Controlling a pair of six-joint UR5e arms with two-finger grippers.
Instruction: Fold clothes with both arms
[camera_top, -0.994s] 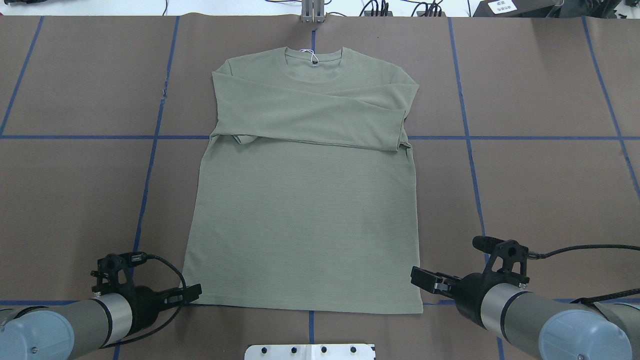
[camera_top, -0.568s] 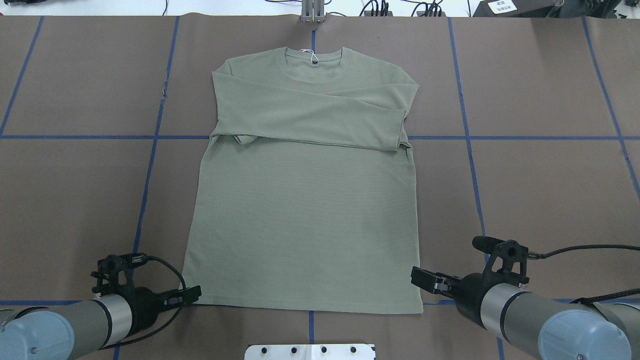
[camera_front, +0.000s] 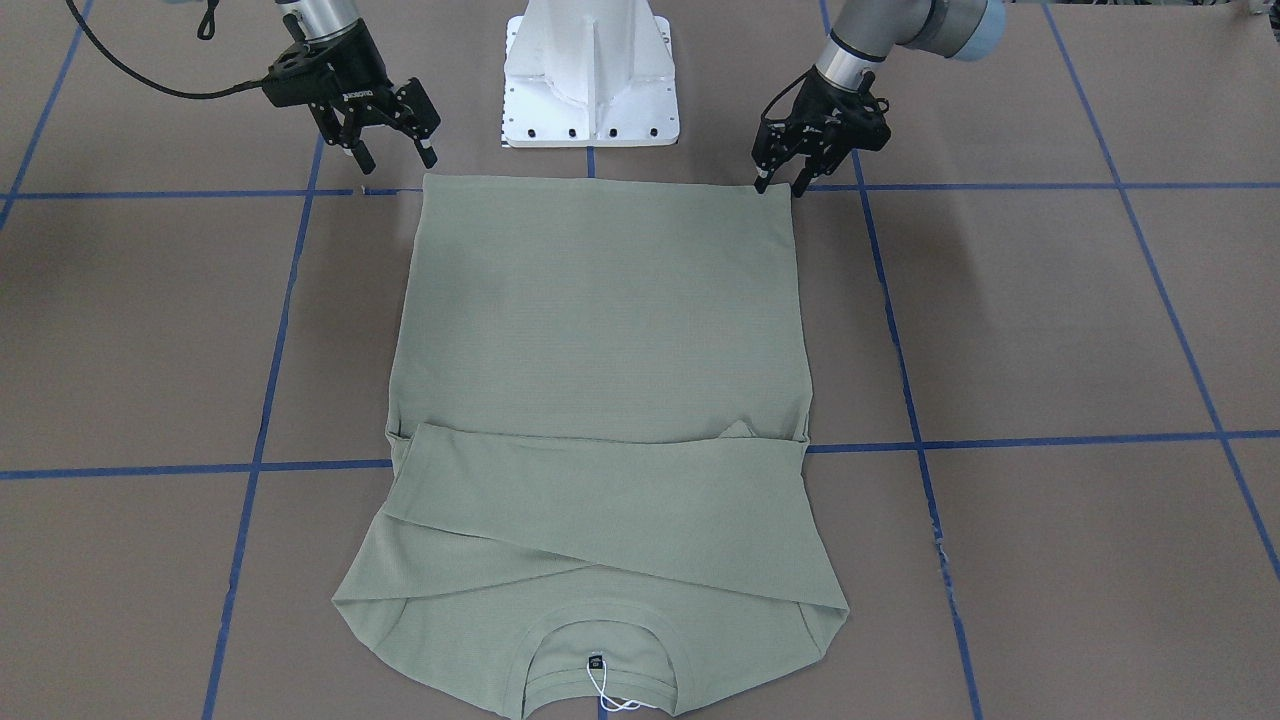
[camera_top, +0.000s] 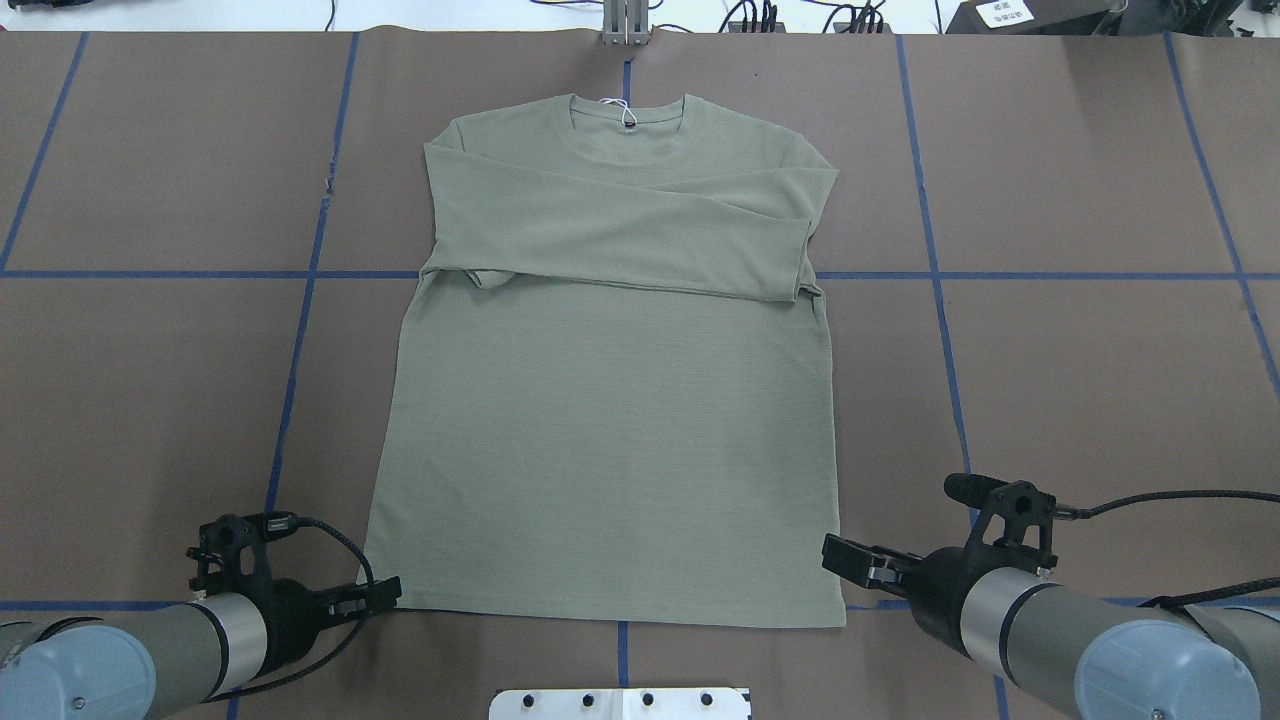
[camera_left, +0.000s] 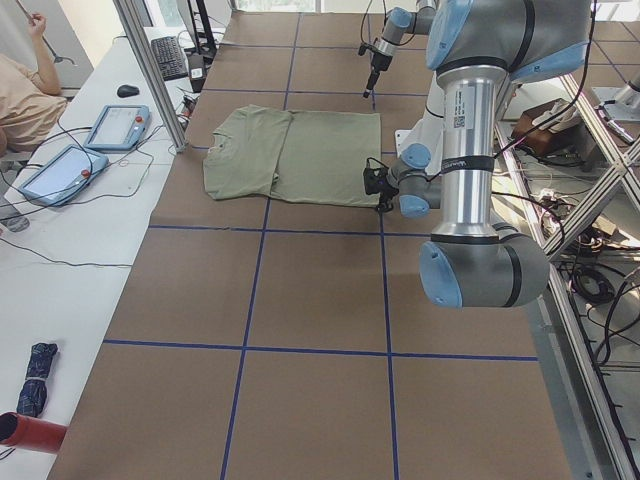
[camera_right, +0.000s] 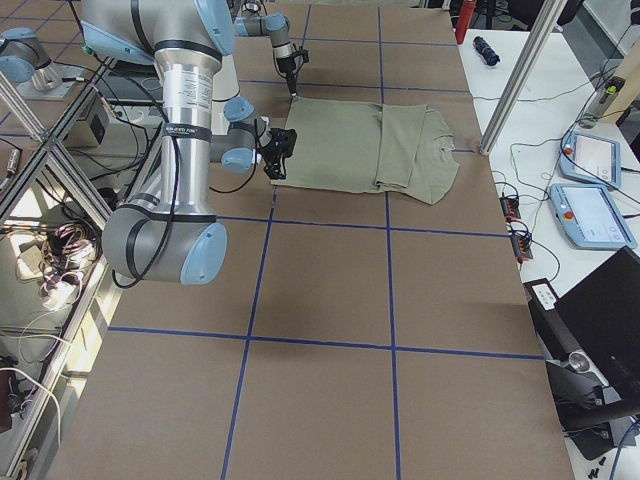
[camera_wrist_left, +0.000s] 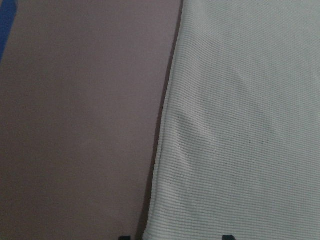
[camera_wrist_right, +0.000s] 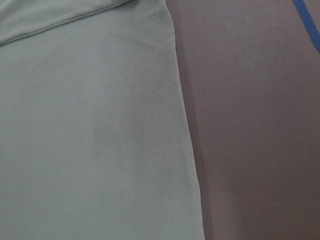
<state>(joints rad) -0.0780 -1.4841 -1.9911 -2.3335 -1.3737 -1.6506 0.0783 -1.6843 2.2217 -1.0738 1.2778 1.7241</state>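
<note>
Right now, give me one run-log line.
shirt: flat, sleeves folded across chest | left gripper: open at hem corner | right gripper: open near other hem corner | hem: not gripped

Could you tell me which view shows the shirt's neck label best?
The exterior front-facing view: the small dark neck label of the sage-green knit shirt lies nearest that camera, white string attached. Overhead shows only a speck; side and wrist views don't show it.

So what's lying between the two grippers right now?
Only the near hem of the shirt, lying flat: it runs from the left gripper at one corner to the right gripper at the other. The overhead view shows it.
</note>
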